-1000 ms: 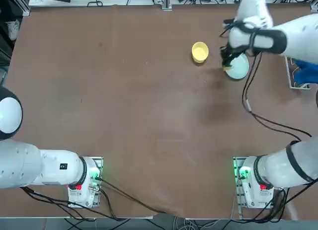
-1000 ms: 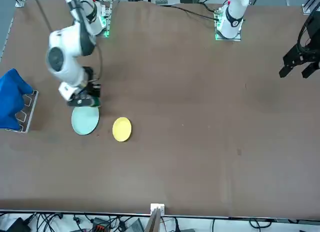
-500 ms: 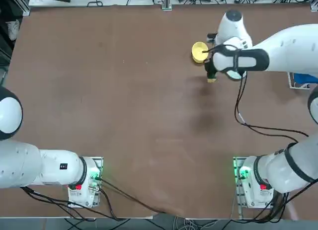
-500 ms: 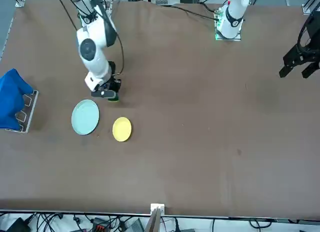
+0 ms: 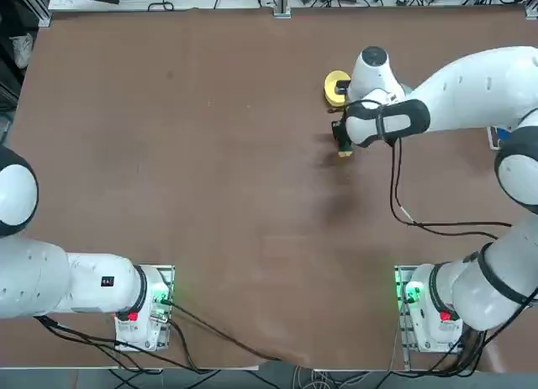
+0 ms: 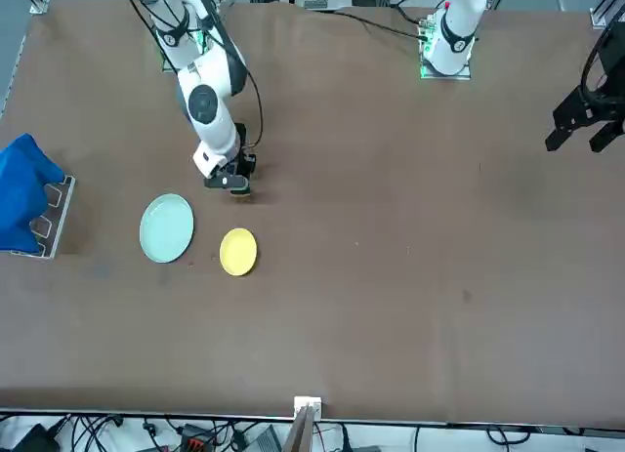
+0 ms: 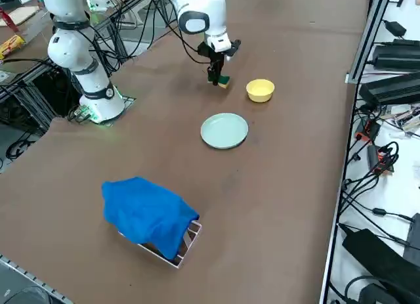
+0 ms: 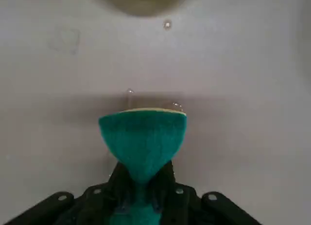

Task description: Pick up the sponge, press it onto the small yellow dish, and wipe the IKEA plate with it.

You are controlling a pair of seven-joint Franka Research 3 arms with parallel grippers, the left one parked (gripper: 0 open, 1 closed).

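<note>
1 sponge [image 8: 144, 137] pinched in the right jaws [image 8: 142, 186], near the yellow dish [image 7: 260, 90]

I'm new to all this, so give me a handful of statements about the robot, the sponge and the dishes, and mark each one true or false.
1. The right gripper is pinching the sponge. True.
2. The sponge is lying on the pale green plate. False: the gripper holds it away from the plate, over the table.
3. The yellow dish is smaller than the pale green plate. True.
4. The yellow dish sits inside the plate. False: they are apart, side by side on the table.
5. A blue cloth is draped over a white rack. True.
6. The sponge's scouring side is red. False: it is green.
</note>
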